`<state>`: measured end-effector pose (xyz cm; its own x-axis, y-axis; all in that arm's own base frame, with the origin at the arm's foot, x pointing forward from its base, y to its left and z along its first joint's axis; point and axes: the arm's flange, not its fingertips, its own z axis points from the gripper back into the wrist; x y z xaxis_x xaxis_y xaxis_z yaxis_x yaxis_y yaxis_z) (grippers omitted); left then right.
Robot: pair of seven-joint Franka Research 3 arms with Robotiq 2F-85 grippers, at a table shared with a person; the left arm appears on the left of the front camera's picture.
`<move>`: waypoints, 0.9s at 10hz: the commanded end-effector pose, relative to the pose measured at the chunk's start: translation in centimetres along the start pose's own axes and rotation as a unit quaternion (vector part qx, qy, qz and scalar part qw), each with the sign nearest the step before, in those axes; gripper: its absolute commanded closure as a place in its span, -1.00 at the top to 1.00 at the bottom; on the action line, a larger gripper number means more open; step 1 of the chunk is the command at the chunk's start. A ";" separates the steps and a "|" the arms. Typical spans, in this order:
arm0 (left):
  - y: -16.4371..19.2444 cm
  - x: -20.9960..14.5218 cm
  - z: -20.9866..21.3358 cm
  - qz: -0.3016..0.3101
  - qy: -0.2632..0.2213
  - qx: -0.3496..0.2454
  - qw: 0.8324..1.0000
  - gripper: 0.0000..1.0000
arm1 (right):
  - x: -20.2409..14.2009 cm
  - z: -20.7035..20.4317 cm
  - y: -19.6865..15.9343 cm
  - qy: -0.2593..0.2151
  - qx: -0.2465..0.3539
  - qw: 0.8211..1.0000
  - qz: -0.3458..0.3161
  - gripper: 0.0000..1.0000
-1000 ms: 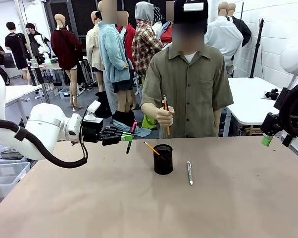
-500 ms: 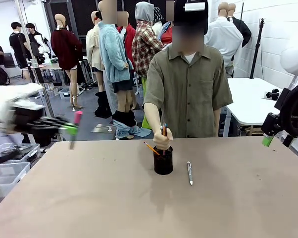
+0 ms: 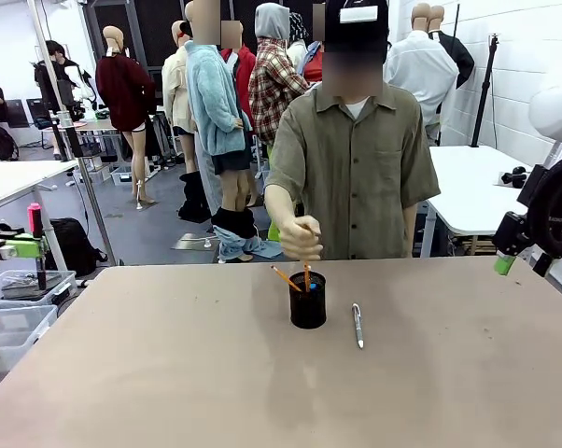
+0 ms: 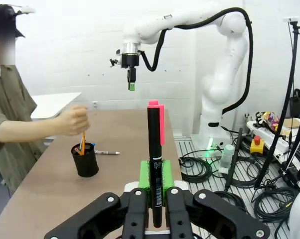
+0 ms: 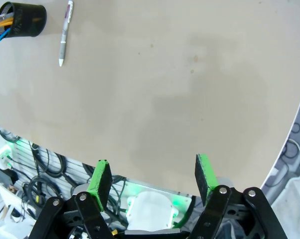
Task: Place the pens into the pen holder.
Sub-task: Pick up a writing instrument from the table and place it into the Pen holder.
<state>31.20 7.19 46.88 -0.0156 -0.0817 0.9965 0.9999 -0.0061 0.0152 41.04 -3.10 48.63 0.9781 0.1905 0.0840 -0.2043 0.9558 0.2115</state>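
Note:
My left gripper [image 3: 21, 248] hangs off the table's left edge, shut on a black pen with a pink cap [image 3: 35, 241], which stands upright. The left wrist view shows that pen [image 4: 154, 164] clamped between the green pads [image 4: 166, 175]. The black mesh pen holder [image 3: 308, 301] stands mid-table, with a yellow pencil and a blue-tipped one inside [image 5: 1, 27]. The person's hand [image 3: 302, 243] holds a pencil over the cup, its lower end inside. A silver-grey pen [image 3: 358, 325] lies just right of the holder. My right gripper [image 5: 152, 175] is open and holds nothing, high beyond the table's right edge [image 3: 505, 262].
Bare brown tabletop [image 3: 262, 383] stretches around the holder. Clear plastic bins [image 3: 15, 317] sit off the left side, and a white table [image 3: 468, 187] stands at the back right. Cables [image 4: 269, 189] lie on the floor beside the table.
My left arm has swung left, from near the holder to beyond the table's edge, still gripping the pink-capped pen. The person's hand lowered a pencil into the holder. The right arm stayed still.

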 end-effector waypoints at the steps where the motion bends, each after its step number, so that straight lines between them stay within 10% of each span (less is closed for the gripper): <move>1: 2.1 -1.4 -2.7 -0.016 -0.006 -0.010 1.000 -1.00 | -0.3 -0.4 0.0 -0.002 -0.017 1.000 0.007 0.67; 9: 17.1 -4.0 -24.9 -0.056 -0.055 -0.149 0.986 -1.00 | -0.3 -0.4 0.0 -0.002 -0.017 1.000 0.007 0.67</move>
<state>45.65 -16.70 41.59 -0.0982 0.0378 0.9944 0.9437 -0.3137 0.1051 41.03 -2.98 48.59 0.9776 0.1932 0.0836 -0.2069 0.9553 0.2113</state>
